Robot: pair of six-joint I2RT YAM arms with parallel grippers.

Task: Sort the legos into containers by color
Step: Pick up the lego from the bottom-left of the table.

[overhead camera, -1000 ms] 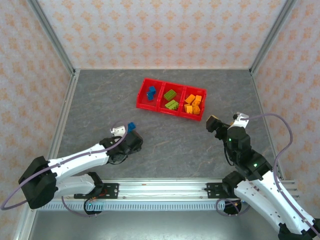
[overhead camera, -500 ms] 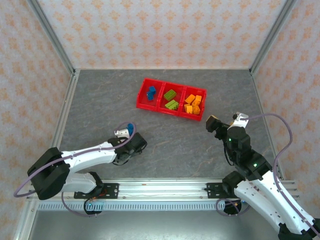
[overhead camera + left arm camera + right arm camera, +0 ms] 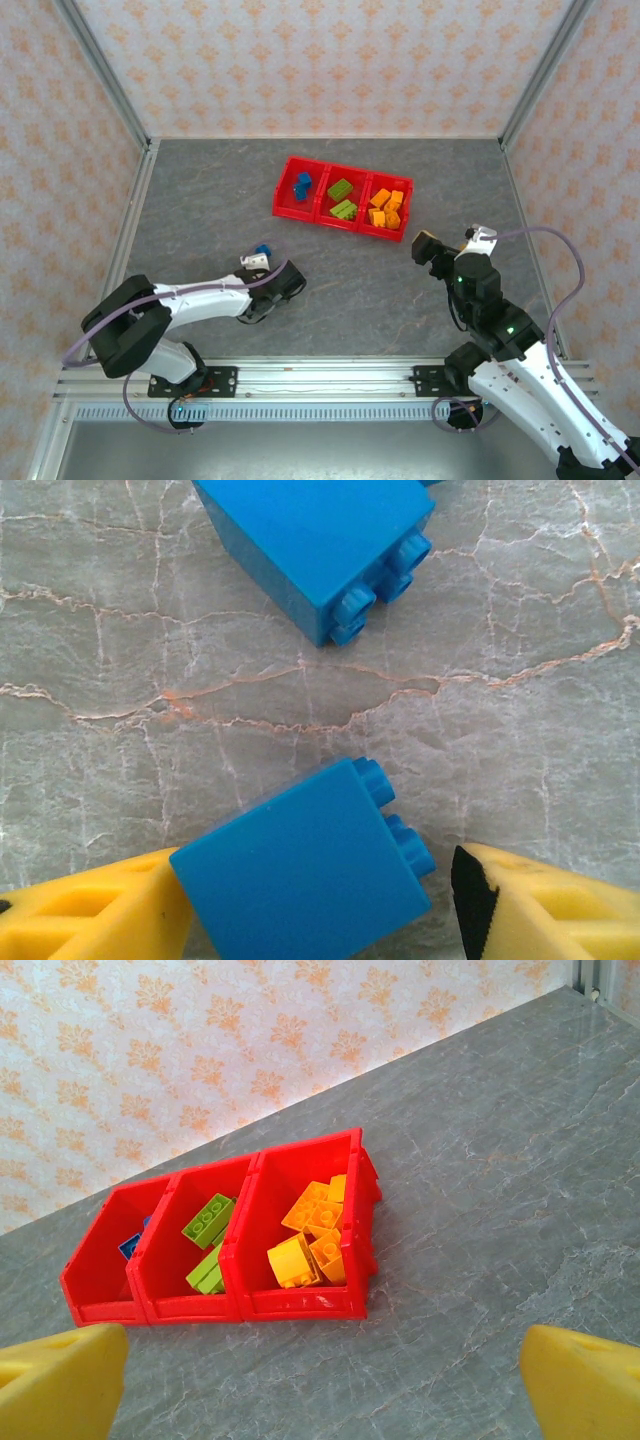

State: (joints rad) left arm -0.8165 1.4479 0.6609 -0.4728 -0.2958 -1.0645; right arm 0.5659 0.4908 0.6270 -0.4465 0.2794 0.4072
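Observation:
Two blue legos lie on the grey table in the left wrist view. One blue brick (image 3: 300, 880) sits between the fingers of my left gripper (image 3: 318, 905); the left finger touches it, while a small gap remains at the right pad (image 3: 472, 898). The other blue brick (image 3: 320, 540) lies just beyond. From above, my left gripper (image 3: 259, 259) is low at the blue legos (image 3: 263, 249). The red containers (image 3: 345, 177) hold blue (image 3: 302, 185), green (image 3: 342, 198) and orange legos (image 3: 386, 208). My right gripper (image 3: 425, 245) hovers open and empty, right of the tray.
In the right wrist view, the red tray (image 3: 300, 1305) lies ahead with orange (image 3: 312, 1235) and green legos (image 3: 208, 1222) in its compartments, between the fingers of my right gripper (image 3: 322, 1400). Patterned walls and metal posts (image 3: 100, 70) enclose the table.
My left arm swung to the right and its jaws narrowed around the blue brick. The right arm has not moved.

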